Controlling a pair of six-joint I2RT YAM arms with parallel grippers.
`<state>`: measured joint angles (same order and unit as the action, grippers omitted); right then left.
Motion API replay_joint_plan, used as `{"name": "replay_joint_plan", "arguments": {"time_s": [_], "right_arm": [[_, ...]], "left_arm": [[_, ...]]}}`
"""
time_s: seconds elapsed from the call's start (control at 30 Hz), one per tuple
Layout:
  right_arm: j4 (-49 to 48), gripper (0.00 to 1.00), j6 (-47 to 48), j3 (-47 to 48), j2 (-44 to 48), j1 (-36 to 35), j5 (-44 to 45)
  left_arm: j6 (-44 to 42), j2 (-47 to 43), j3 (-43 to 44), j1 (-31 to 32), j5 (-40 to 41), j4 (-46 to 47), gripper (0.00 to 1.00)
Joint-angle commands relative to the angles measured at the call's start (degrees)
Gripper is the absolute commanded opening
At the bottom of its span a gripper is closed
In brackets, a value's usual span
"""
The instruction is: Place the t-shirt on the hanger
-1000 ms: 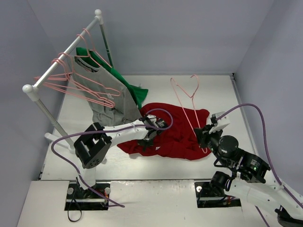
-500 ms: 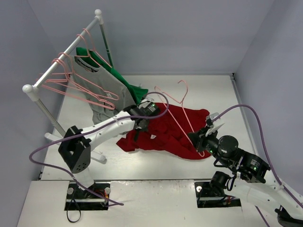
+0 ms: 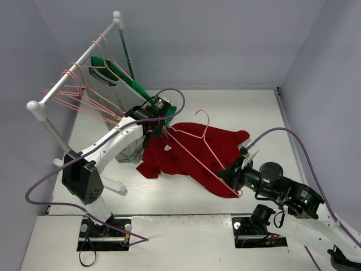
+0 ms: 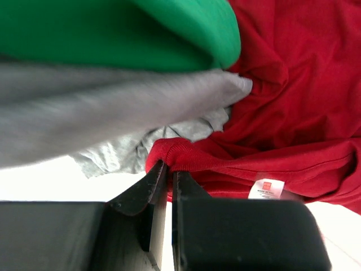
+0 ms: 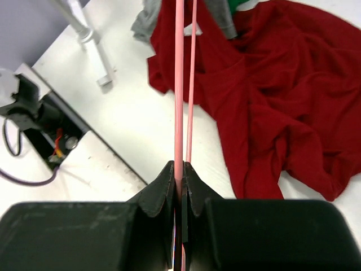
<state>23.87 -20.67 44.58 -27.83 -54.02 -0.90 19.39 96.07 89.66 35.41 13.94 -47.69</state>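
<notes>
Overall, the white bench [image 3: 254, 107] carried everything I inspected. A clothes rail [image 3: 73, 59] stood along its left side, with spare pink hangers [image 3: 67, 93] hooked on the bar.

The t-shirt [image 3: 186, 155] lay crumpled on the bench between the two arms, not on any hanger. Its left edge was drawn up towards the foot of the rail. On the rail hung the green garment [image 3: 127, 79] and the grey t-shirt [image 3: 131, 151], whose lower edge touched the red cloth. The left wrist view confirmed this: green [image 4: 141, 28] on top, grey [image 4: 113, 107] beneath it, red [image 4: 293, 101] to the right.

The hanger [image 3: 202, 134] was raised at a tilt over the t-shirt, hook pointing away from the arms.

The left pincer [image 3: 151, 129] was closed tight, and its tips [image 4: 169, 169] pinched a hemmed edge of the red cloth, close to the white neck label [image 4: 266, 188]. The right pincer [image 3: 236, 178] was likewise clamped, gripping the hanger at its near corner. In the right wrist view the pink wire [image 5: 179, 84] ran straight out from between the closed tips [image 5: 179, 169], with the t-shirt [image 5: 271, 96] spread below.
</notes>
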Motion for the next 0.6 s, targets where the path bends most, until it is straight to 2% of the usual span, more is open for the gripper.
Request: {"name": "replay_joint_plan", "arguments": {"time_s": [0.0, 0.27, 0.57], "right_arm": [[-2.11, 0.00, -1.59, 2.33, 0.46, 0.05, -6.66], [-2.16, 0.00, 0.29, 3.14, -2.51, 0.05, -6.75], [-2.42, 0.00, 4.06, 4.11, -5.83, 0.05, -4.12]], "left_arm": [[-3.99, -1.89, 4.53, -2.06, -2.81, -0.53, 0.00], [-5.33, -2.74, 5.34, -1.83, -10.77, -1.26, 0.00], [-6.73, -8.77, 1.57, -1.13, -13.93, -1.70, 0.00]]}}
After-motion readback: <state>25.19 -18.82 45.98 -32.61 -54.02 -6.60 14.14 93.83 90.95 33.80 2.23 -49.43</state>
